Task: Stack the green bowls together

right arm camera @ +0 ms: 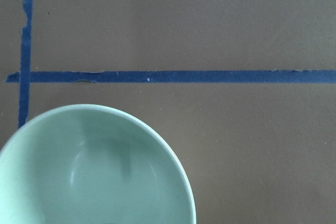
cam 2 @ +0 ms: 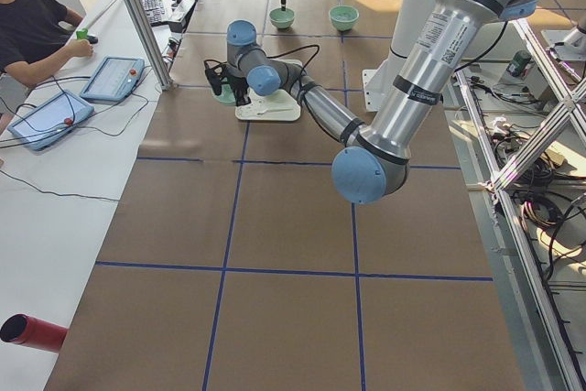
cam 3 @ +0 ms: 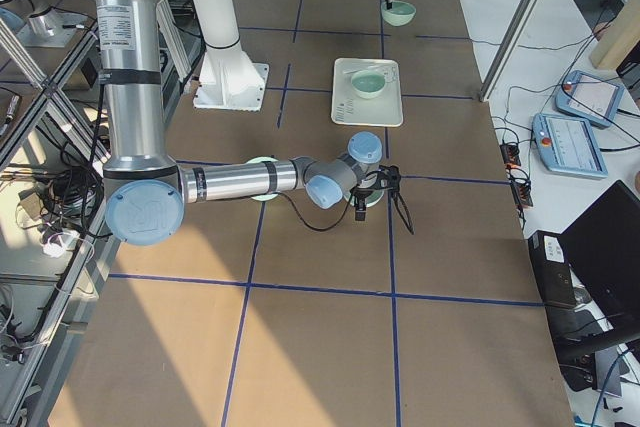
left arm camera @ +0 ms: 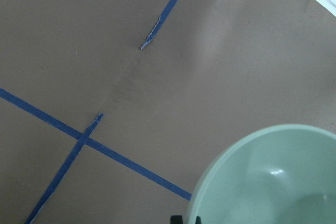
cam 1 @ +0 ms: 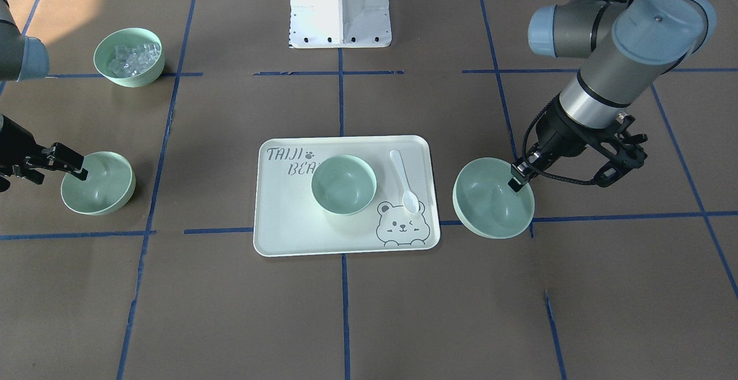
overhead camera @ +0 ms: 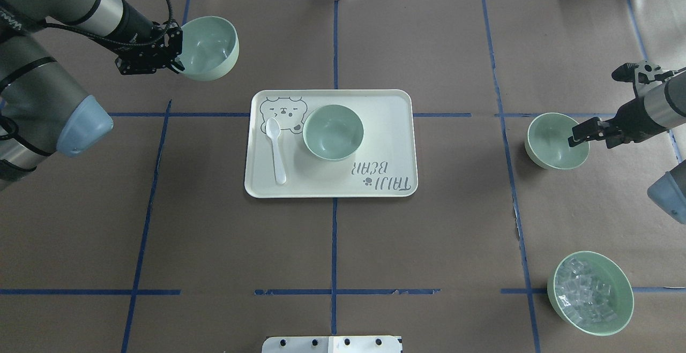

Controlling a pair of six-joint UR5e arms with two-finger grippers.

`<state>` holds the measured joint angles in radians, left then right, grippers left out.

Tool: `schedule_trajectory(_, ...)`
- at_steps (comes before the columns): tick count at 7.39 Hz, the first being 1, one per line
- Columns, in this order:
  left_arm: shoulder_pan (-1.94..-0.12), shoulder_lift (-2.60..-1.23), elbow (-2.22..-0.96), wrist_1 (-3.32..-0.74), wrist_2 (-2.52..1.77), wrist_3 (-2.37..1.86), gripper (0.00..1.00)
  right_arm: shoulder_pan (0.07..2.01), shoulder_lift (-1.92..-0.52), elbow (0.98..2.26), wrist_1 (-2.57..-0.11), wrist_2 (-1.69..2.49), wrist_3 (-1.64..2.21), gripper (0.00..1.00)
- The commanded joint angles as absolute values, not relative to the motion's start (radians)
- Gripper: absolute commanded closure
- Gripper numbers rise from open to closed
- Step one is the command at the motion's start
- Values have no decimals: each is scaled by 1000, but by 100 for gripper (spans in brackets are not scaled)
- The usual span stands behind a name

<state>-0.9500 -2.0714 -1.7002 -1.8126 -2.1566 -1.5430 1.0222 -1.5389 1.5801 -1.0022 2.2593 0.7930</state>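
One green bowl [overhead camera: 333, 132] stands upright on the pale tray [overhead camera: 375, 106] at the table's middle. My left gripper [overhead camera: 174, 58] is shut on the rim of a second green bowl [overhead camera: 210, 47] and holds it tilted beyond the tray's left end; the bowl looks raised in the front view [cam 1: 493, 198] and shows in the left wrist view [left arm camera: 273, 182]. My right gripper [overhead camera: 581, 132] is open around the rim of the third green bowl [overhead camera: 555, 141], one finger inside it, far right of the tray. This bowl fills the lower left of the right wrist view [right arm camera: 94, 171]. It is still on the table.
A white spoon [overhead camera: 276, 149] lies on the tray beside the bowl. A matching green bowl of clear cubes [overhead camera: 590, 292] stands at the near right. Blue tape lines cross the brown table. The robot's base [cam 1: 339, 8] is at the near edge. An operator sits at the far side.
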Motion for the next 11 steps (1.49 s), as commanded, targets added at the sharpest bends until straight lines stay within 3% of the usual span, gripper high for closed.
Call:
schedule_trajectory(1,-904,-2104,-1689,-1815,-2146,-1600,100,1002,-1540,1568,-1003,2241,793,43)
schedule_trajectory(2,-870,-2117,-1686,-1816,-2129,-1650,100,1002,-1540,1563,-1003,2241,790,90)
schedule_trajectory(3,-833,-2143,-1672,-1816,-2074,-1684,100,1002,-1540,1565,-1003,2247,790,100)
schedule_trajectory(11,-612,-2289,-1588,-1825,-1856,-1759,100,1147,-1471,1575,-1014,2453,796,100)
